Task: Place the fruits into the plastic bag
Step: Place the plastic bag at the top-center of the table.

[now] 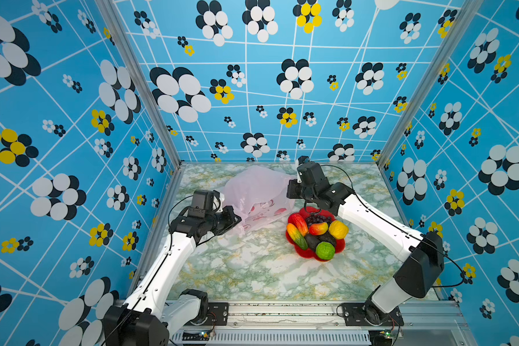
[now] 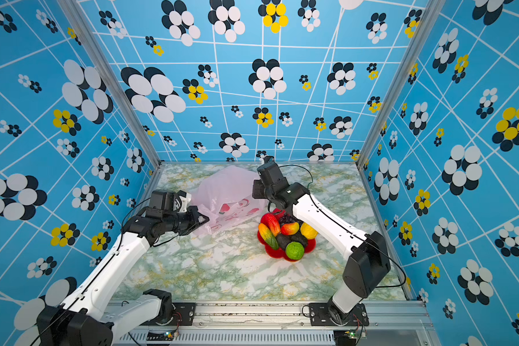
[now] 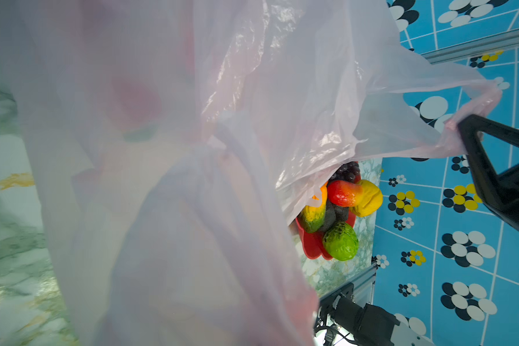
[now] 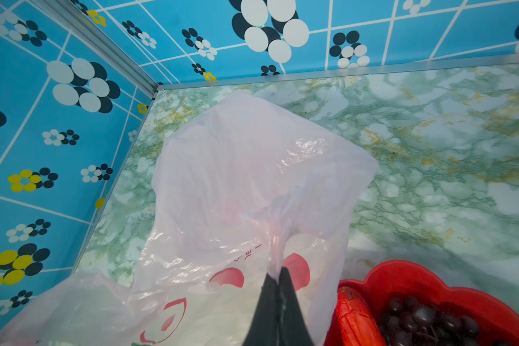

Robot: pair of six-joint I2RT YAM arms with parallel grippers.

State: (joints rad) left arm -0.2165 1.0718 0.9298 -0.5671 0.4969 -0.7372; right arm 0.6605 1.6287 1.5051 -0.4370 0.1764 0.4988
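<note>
The plastic bag (image 1: pixel 252 191), thin and pale pink with red print, hangs lifted over the back of the table between both grippers. My right gripper (image 4: pixel 279 277) is shut on a gathered strip of the bag (image 4: pixel 252 179); in a top view the right gripper (image 1: pixel 291 193) is at the bag's right side. My left gripper (image 1: pixel 236 220) is at the bag's front left edge, shut on the film, which covers its jaws in the left wrist view. The fruits (image 1: pixel 318 233) lie piled on a red plate (image 1: pixel 304 254) right of the bag: grapes (image 4: pixel 426 320), a yellow one (image 3: pixel 369 199), a green ball (image 3: pixel 340 245).
The table (image 1: pixel 252 269) has a green-white marble top, with blue flowered walls on three sides and metal posts (image 1: pixel 138 84) at the back corners. The right arm (image 1: pixel 372 221) reaches over the plate's back edge. An aluminium rail (image 1: pixel 282 311) runs along the front.
</note>
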